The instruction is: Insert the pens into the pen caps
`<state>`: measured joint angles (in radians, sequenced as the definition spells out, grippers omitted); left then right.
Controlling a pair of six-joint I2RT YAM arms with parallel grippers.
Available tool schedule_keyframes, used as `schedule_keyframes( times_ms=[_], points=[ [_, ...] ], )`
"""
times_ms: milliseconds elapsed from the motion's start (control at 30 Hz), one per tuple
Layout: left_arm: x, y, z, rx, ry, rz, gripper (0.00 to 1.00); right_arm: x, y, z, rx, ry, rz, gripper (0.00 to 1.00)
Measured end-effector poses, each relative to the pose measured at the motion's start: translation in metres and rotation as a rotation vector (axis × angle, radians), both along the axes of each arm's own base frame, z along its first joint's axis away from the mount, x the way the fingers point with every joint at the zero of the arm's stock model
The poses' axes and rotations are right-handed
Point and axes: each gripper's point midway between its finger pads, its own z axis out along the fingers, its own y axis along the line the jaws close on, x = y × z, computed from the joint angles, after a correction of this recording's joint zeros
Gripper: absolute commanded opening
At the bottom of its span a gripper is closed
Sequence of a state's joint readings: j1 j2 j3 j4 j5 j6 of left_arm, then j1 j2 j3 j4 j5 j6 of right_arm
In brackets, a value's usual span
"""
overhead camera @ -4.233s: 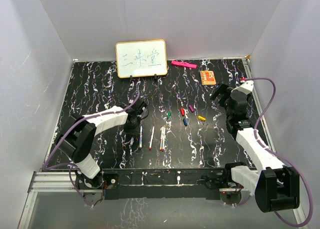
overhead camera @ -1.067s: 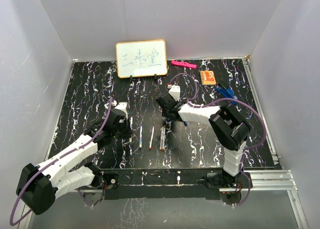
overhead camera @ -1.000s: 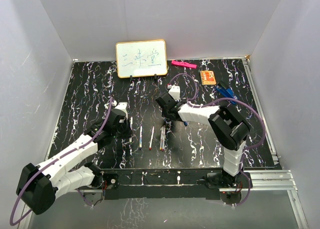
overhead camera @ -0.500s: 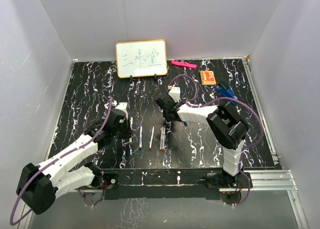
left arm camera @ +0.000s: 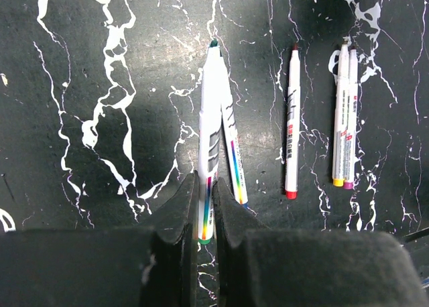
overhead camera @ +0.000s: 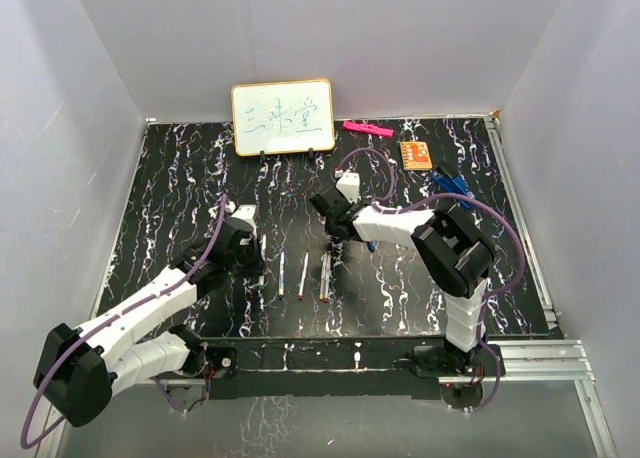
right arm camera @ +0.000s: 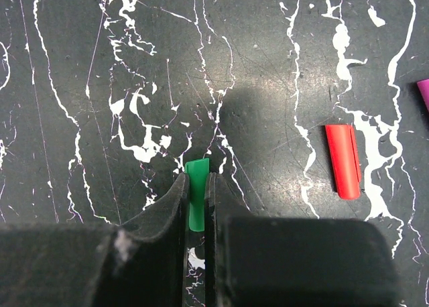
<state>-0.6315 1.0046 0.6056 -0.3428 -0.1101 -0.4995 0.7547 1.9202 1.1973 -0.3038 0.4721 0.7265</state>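
My left gripper [left arm camera: 205, 210] is shut on the back end of a white pen [left arm camera: 208, 112] with a green tip that points away from me. A second pen [left arm camera: 232, 161] lies right beside it. Further right lie a red-ended pen [left arm camera: 291, 126], then a yellow-ended pen [left arm camera: 340, 119] and a purple-ended pen [left arm camera: 351, 119] side by side. My right gripper [right arm camera: 196, 194] is shut on a green pen cap [right arm camera: 196, 176], low over the table. A red cap [right arm camera: 343, 161] lies to its right, and a purple cap [right arm camera: 424, 92] shows at the frame edge. In the top view the left gripper [overhead camera: 258, 250] and right gripper [overhead camera: 335, 236] flank the loose pens [overhead camera: 304, 275].
A whiteboard [overhead camera: 283, 117] stands at the back of the black marbled table [overhead camera: 180, 188]. A pink marker [overhead camera: 367, 129], an orange board [overhead camera: 416, 155] and a blue clip [overhead camera: 450, 185] lie at the back right. The right arm stretches across the cap area.
The right gripper's jaws have closed onto the green cap. The left gripper keeps its hold on the pen and has risen.
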Motion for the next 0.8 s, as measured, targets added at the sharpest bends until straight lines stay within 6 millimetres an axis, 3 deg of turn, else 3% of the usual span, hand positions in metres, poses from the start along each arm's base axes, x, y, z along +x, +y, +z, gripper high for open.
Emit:
schedule_keyframes(
  times_ms=[233,333,400,500,633,700,800],
  points=[
    [0.005,-0.008,0.003,-0.025,-0.02,-0.03,0.0,0.002,-0.002,0.004,-0.037,-0.009,0.046,0.0],
    [0.008,-0.013,0.002,-0.031,-0.026,-0.046,0.0,0.005,-0.002,0.019,-0.044,-0.041,0.074,0.0],
    [0.01,-0.017,0.004,-0.044,-0.035,-0.061,0.0,0.009,0.0,0.04,-0.022,-0.09,0.088,0.0],
    [0.016,-0.029,0.013,-0.097,-0.072,-0.084,0.0,0.014,0.003,0.091,0.066,-0.23,0.115,0.0],
    [0.023,-0.053,0.027,-0.209,-0.133,-0.114,0.0,0.005,-0.002,0.158,0.219,-0.446,0.15,0.0],
    [0.021,-0.064,0.03,-0.254,-0.15,-0.137,0.0,-0.002,-0.006,0.179,0.28,-0.53,0.164,0.0],
    [0.017,-0.083,0.037,-0.312,-0.181,-0.184,0.0,-0.013,-0.007,0.195,0.355,-0.614,0.199,0.0]
  ],
)
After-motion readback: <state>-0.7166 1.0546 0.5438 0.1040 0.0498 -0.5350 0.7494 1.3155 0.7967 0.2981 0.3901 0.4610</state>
